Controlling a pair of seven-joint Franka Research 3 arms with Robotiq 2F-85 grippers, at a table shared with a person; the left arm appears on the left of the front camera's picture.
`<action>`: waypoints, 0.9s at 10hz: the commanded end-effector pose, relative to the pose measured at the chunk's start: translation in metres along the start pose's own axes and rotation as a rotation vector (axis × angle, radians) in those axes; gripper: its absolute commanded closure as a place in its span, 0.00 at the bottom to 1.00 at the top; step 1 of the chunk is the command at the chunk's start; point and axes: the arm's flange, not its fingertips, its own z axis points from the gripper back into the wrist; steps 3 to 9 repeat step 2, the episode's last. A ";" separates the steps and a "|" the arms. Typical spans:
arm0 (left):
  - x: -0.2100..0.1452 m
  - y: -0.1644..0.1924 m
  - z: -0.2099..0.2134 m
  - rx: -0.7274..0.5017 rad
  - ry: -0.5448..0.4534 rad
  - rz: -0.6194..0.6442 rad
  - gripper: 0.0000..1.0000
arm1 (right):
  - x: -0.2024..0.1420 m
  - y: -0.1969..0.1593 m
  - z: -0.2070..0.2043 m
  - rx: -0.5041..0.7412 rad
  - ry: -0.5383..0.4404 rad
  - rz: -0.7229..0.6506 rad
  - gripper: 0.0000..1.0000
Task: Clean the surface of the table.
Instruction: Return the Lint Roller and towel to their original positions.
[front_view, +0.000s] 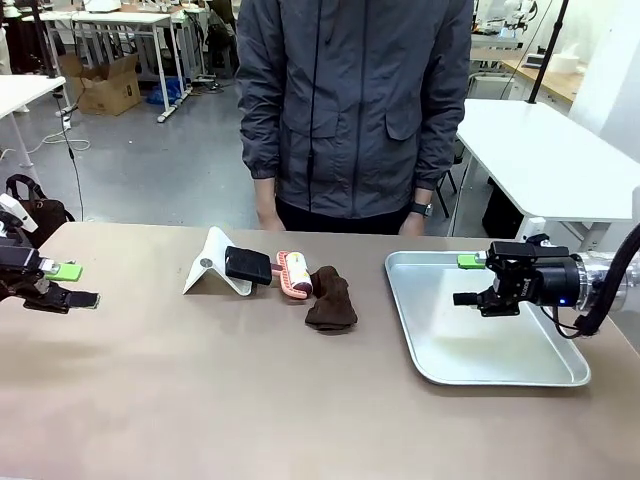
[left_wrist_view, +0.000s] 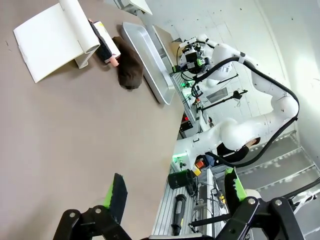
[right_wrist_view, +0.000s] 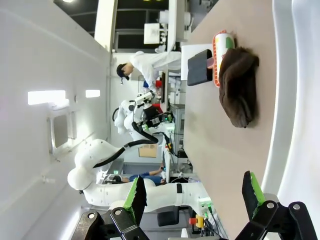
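Note:
The tan-brown table (front_view: 200, 390) carries a small cluster left of centre: a white folded stand (front_view: 211, 266), a black block (front_view: 248, 265), a pink brush (front_view: 293, 274) and a crumpled brown cloth (front_view: 330, 298). My left gripper (front_view: 78, 284) hovers open over the table's far left edge, well away from them. In the left wrist view its fingers (left_wrist_view: 116, 192) stand wide apart over bare table (left_wrist_view: 75, 130). My right gripper (front_view: 464, 280) is open above the silver tray (front_view: 430, 365), pointing toward the cluster. The right wrist view shows the cloth (right_wrist_view: 239, 87) ahead of its empty fingers (right_wrist_view: 136, 196).
A person (front_view: 350, 110) stands at the far side, both hands hanging near the table's edge. The tray has nothing in it. White-topped tables (front_view: 540, 160) stand behind at the right. The front half of the table is bare.

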 end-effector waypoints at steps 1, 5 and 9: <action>-0.003 -0.004 -0.003 0.008 0.000 0.017 0.00 | 0.001 0.006 0.002 -0.021 0.006 -0.016 0.00; -0.003 -0.004 -0.003 0.008 0.000 0.017 0.00 | 0.001 0.006 0.002 -0.021 0.006 -0.016 0.00; -0.003 -0.004 -0.003 0.008 0.000 0.017 0.00 | 0.001 0.006 0.002 -0.021 0.006 -0.016 0.00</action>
